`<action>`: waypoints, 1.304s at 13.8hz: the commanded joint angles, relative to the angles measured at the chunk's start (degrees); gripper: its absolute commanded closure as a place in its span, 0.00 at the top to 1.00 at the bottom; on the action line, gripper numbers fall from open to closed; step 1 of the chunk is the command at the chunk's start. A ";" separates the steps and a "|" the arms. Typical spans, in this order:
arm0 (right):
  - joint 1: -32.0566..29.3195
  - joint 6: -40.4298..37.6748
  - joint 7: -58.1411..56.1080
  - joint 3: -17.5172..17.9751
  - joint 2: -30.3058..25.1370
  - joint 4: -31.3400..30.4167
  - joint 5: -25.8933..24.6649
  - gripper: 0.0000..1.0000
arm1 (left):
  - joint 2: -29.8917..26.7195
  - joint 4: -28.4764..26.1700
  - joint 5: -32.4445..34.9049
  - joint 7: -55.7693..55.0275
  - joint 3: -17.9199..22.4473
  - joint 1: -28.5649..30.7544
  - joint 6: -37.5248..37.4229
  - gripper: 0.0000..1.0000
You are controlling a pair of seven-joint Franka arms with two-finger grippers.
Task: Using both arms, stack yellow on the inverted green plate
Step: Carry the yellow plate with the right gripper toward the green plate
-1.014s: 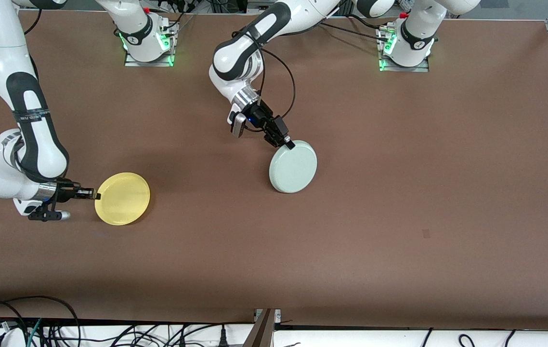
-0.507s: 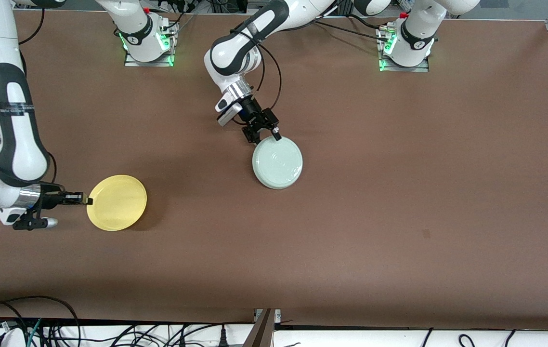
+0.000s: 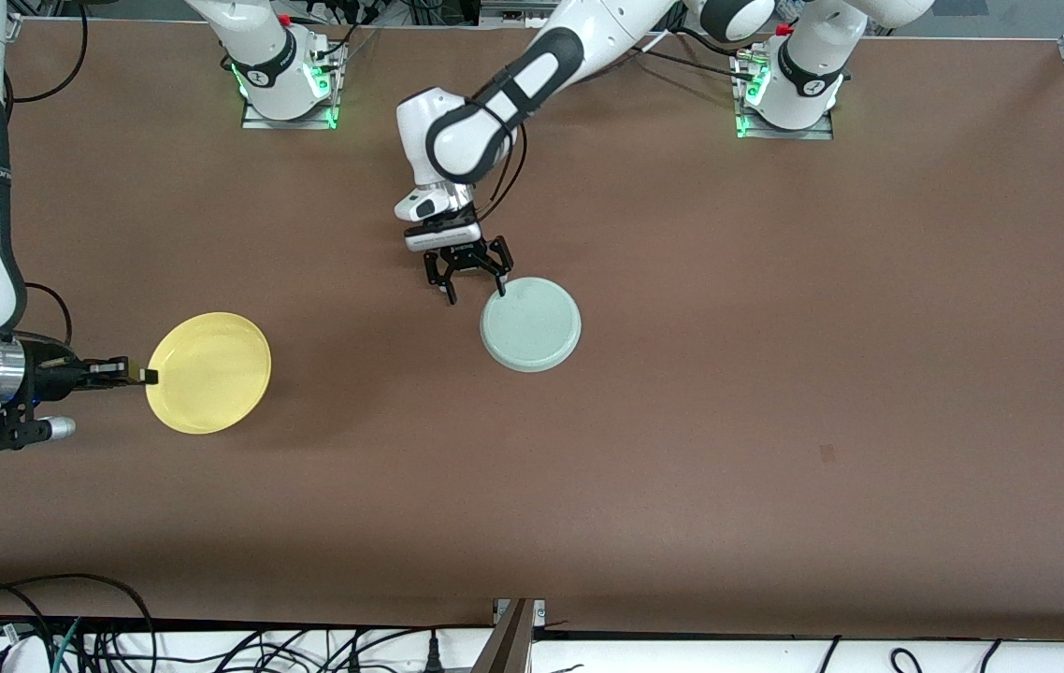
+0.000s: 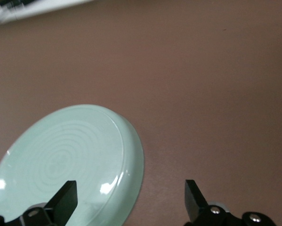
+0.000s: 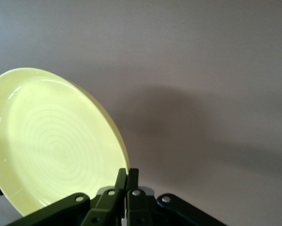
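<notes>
The pale green plate lies upside down on the table near the middle; its ringed underside shows in the left wrist view. My left gripper is open and empty over the plate's edge, its fingertips spread wide and apart from the plate. My right gripper is shut on the rim of the yellow plate and holds it level above the table toward the right arm's end. In the right wrist view the gripper pinches the yellow plate, hollow side up.
Bare brown table surrounds both plates. The arm bases stand along the table's edge farthest from the front camera. Cables hang off the edge nearest it.
The left gripper let go of the green plate, which now lies flat and inverted, and opened wide. The right gripper carried the yellow plate a little toward the right arm's end.
</notes>
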 commanded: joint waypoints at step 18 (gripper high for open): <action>9.97 25.78 27.03 16.94 -11.11 -28.37 1.63 0.00 | -24.41 1.59 -45.92 64.06 -2.14 36.76 -20.30 1.00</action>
